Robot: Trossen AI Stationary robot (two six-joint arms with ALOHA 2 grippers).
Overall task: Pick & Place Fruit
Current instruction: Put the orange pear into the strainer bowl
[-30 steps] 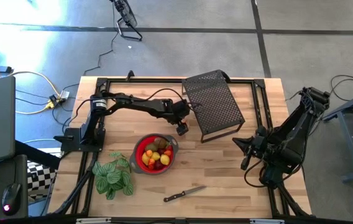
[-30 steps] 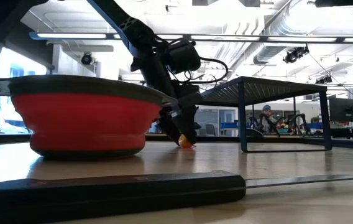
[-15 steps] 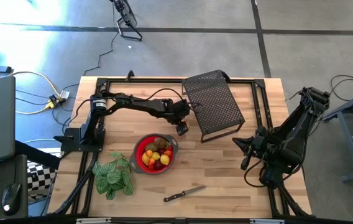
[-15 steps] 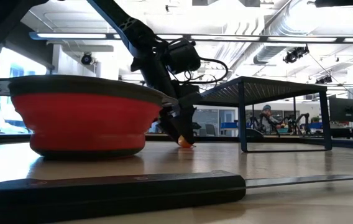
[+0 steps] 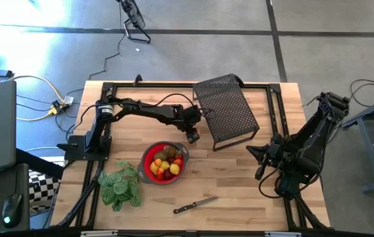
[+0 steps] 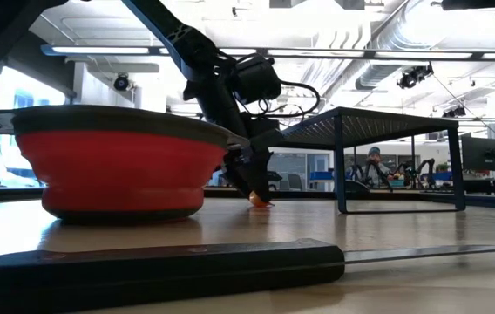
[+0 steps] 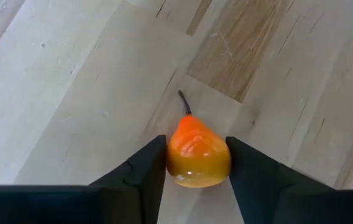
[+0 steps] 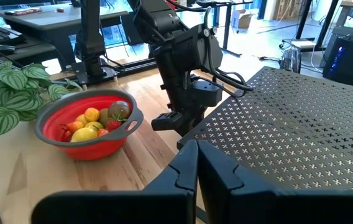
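A small orange pear-shaped fruit (image 7: 198, 152) with a thin dark stem lies on the wood table, between the red bowl (image 5: 145, 162) and the black mesh rack (image 5: 226, 108). My left gripper (image 7: 196, 139) reaches down over it and is shut on it; the low view shows the gripper (image 6: 253, 185) just above the fruit (image 6: 260, 200). The bowl holds several pieces of fruit (image 5: 166, 162), yellow, red, brown and orange. My right gripper (image 8: 196, 155) is shut on nothing and waits above the table's right side (image 5: 257, 155). My left gripper pinches the orange fruit's wide body by its two opposite sides (image 7: 175, 163) between the two fingers (image 7: 148, 165). The fingers slant down at it from the table's left. The fruit rests on the table with its stem (image 7: 184, 102) pointing away from the gripper.
The mesh rack stands on legs just right of the left gripper, toward the far edge. A green striped plant (image 5: 120, 185) sits at the near left. A black-handled knife (image 5: 195, 205) lies near the front edge. Bare wood lies between the bowl and the right arm.
My left gripper has stayed in place while its fingers have drawn together onto the orange fruit. The fruit has stayed on the table.
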